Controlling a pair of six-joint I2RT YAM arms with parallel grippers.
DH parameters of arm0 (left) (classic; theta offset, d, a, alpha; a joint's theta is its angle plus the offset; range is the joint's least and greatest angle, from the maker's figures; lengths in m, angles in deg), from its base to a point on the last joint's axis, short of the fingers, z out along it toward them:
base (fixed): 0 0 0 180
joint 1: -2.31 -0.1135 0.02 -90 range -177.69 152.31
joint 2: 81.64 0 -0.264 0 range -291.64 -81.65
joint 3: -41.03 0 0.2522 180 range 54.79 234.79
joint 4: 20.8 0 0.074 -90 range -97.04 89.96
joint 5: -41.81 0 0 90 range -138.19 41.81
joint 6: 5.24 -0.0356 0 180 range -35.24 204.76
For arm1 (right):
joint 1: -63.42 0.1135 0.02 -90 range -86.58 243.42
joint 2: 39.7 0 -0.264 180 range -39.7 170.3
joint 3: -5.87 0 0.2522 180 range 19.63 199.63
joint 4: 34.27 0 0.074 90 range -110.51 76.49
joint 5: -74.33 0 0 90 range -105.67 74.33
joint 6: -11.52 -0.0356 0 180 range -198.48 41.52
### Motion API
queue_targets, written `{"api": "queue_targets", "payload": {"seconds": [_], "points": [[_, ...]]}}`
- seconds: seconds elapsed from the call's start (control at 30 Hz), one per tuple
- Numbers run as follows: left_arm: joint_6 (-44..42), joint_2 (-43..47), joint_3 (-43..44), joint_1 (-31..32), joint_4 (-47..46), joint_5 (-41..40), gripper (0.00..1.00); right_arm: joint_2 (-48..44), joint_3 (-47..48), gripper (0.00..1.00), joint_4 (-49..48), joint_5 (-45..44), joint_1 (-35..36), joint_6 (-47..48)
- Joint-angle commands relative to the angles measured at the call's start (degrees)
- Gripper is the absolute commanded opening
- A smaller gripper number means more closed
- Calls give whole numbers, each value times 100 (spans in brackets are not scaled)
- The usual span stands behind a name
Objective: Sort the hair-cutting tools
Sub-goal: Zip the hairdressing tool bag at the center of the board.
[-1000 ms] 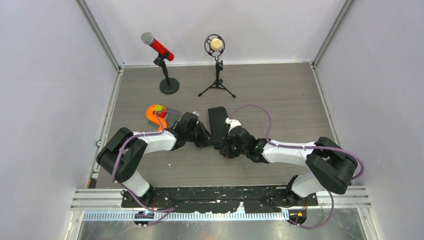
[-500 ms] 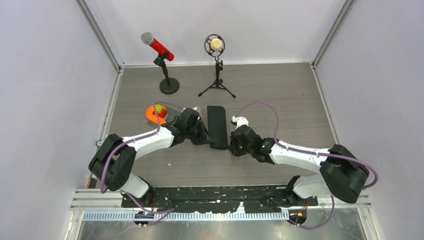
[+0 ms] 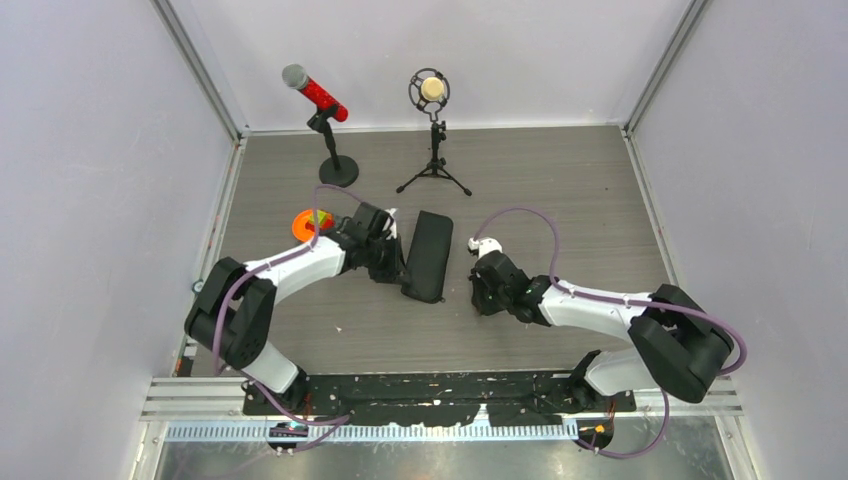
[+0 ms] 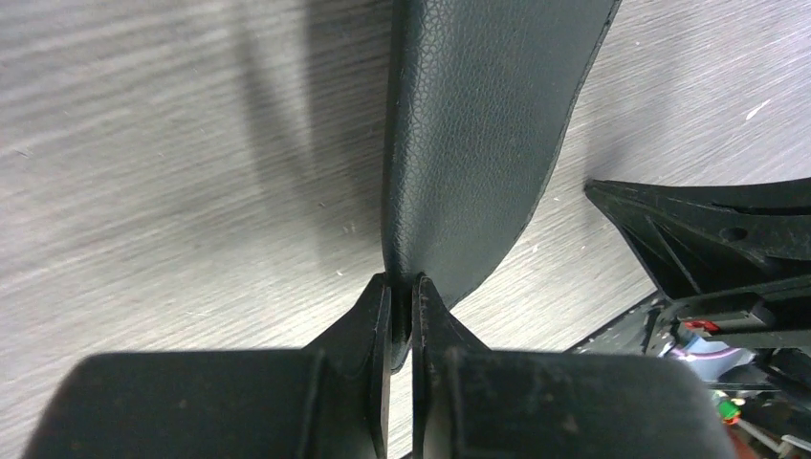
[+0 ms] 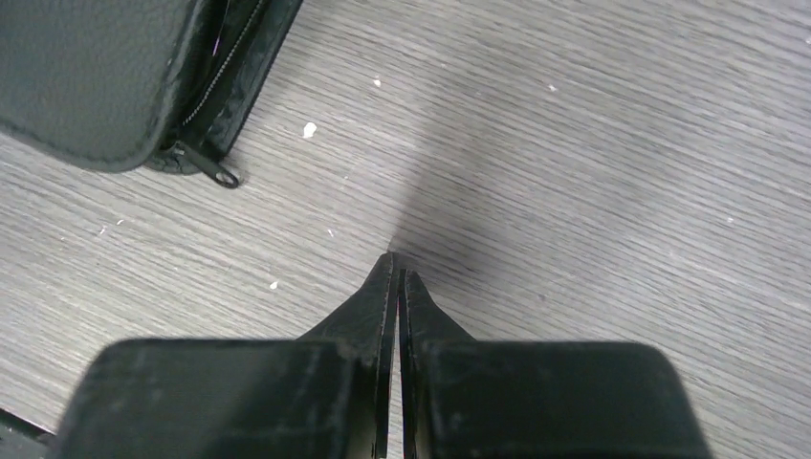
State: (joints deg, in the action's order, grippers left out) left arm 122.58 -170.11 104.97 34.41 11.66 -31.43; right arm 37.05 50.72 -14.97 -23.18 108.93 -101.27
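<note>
Where the cutting tools lie I cannot tell. Close to my bases both elbows jut outward, the left one to the left, the right one to the right, and both forearms reach inward over the table (image 3: 560, 190). My right pincer (image 5: 395, 263) points down at bare wood, fingers pressed together with nothing between them; whether the tips touch the surface I cannot tell. Just to its left, apart from it, lies the black case (image 3: 428, 255), its zip pull (image 5: 225, 177) hanging off one corner. The case's long axis runs away from me, the far end leaning slightly right. My left pincer (image 4: 402, 287) is clamped on the case's left rim, the fingers nearly meeting with only the thin edge between them. Beyond my left wrist an orange disc (image 3: 303, 224) peeks out, partly hidden by the arm. Farthest off stand a red microphone (image 3: 318, 95) on a round base and, to its right, a second microphone (image 3: 432, 90) on a tripod.
</note>
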Motion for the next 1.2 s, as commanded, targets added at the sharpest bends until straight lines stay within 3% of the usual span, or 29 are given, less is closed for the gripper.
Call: {"api": "queue_targets", "payload": {"seconds": [0.0, 0.1, 0.23, 0.3, 0.37, 0.53, 0.8, 0.93, 1.07, 1.17], "points": [[-981, -267, 423, -234, 912, -336, 6, 43, 238, 5, -605, 442, 109, 264], [-1056, -420, 636, -239, 1047, -296, 6, 9, 205, 13, -1086, 942, 186, 375], [-1034, -510, 632, -239, 992, -247, 5, 310, 449, 41, -1349, 1053, 405, 608], [-1036, -527, 626, -239, 983, -242, 4, 534, 591, 50, -1431, 1114, 473, 673], [-1052, -526, 619, -239, 971, -249, 4, 766, 726, 56, -1479, 1142, 513, 735], [-1066, -540, 624, -239, 969, -241, 3, 1176, 948, 59, -1512, 1078, 520, 906], [-1119, -587, 648, -239, 975, -190, 3, 1665, 982, 54, -1604, 1070, 520, 1308], [-1162, -618, 699, -239, 1014, -201, 2, 1792, 1000, 40, -1613, 1243, 520, 1484], [-1242, -693, 822, -264, 1101, -290, 2, 1635, 909, 15, -1556, 1307, 520, 1544], [-1302, -790, 968, -374, 1130, -326, 2, 1432, 776, 6, -1533, 1354, 525, 1486]]}}
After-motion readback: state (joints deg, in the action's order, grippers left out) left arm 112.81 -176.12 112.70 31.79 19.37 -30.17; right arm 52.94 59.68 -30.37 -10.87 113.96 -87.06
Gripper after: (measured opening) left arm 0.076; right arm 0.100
